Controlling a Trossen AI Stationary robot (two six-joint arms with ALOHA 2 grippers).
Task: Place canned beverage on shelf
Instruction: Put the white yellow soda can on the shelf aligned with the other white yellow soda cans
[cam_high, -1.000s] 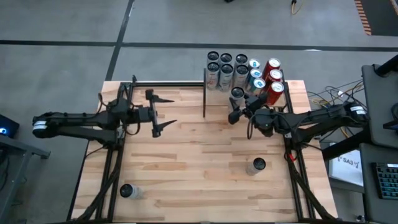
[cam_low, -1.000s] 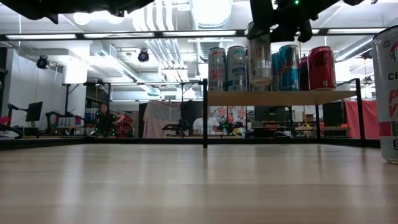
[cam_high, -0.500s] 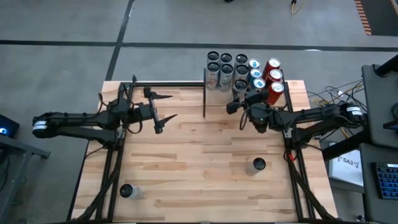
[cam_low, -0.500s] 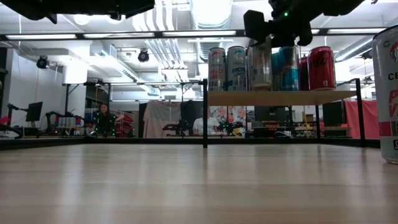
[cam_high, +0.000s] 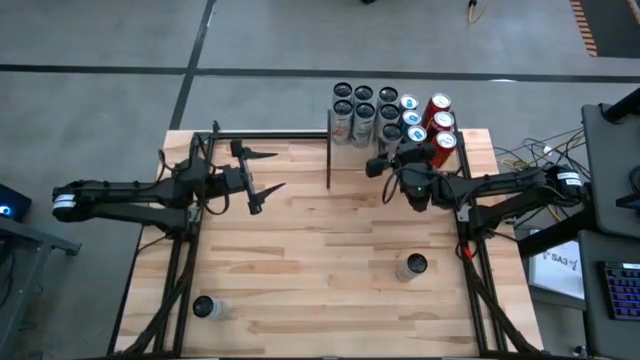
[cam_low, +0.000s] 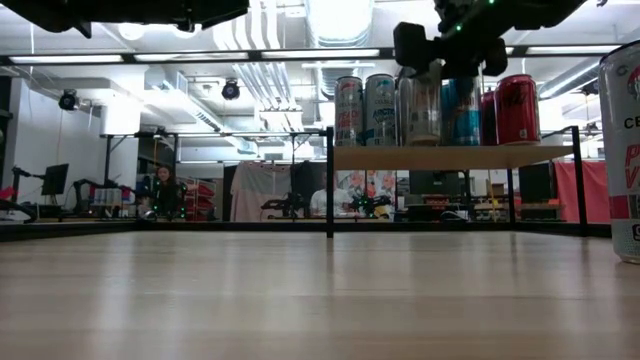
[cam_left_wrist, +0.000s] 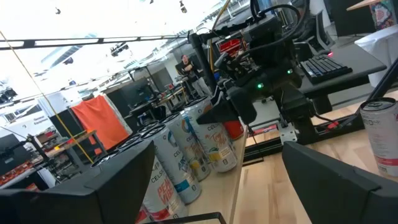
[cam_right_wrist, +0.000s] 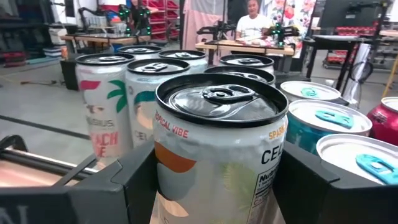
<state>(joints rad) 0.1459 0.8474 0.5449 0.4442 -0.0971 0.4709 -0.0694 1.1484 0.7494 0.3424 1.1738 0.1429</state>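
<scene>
The shelf (cam_low: 450, 157) is a light-wood board on thin black posts at the table's far right, carrying several upright cans (cam_high: 364, 102). My right gripper (cam_high: 388, 152) is at the shelf's near side, shut on a white can (cam_right_wrist: 217, 143) that stands among the others (cam_low: 418, 105). My left gripper (cam_high: 268, 176) hangs open over the table's far left, touching nothing. My right gripper pinches the can's upper side wall (cam_right_wrist: 163, 163) between its two fingers (cam_right_wrist: 124, 180), one on each side. The fingers come level from the table's near side. The can is upright, its bottom level with the shelf board (cam_low: 418, 146); whether it rests there I cannot tell.
Two loose cans stand on the table, one near the right (cam_high: 414, 266) and one at the near left corner (cam_high: 205, 306). A black rail (cam_high: 270, 135) runs along the far edge left of the shelf. The room behind holds desks and a person (cam_right_wrist: 252, 15).
My right gripper has carried the can toward the table's far edge and a little down, swinging round as it went. The can was in front of the shelf and above the board; it now stands upright in line with the shelf's cans.
</scene>
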